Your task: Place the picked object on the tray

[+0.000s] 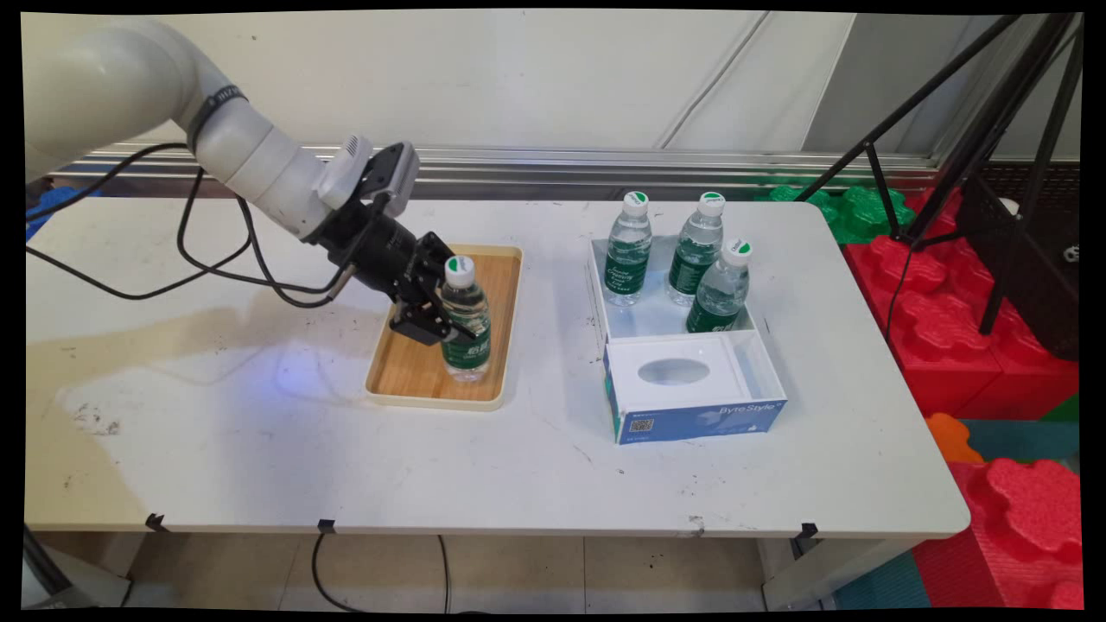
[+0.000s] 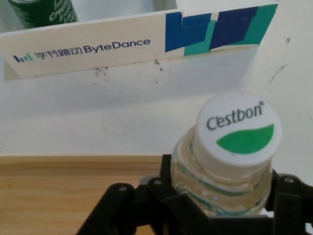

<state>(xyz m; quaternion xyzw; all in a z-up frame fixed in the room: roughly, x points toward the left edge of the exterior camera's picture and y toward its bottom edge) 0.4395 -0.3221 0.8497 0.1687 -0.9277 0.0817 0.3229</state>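
Partly hidden, tool clenched around water bottle just above wooden tray, fingertips out of sight.

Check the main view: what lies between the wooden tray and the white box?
Only bare table lies between the tray and box, in the main view.

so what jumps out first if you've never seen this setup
The black gripper clamped around a water bottle held upright just above the wooden tray at mid-table. To the right, three more bottles stand in a white box, and red foam blocks sit beyond the table's edge.
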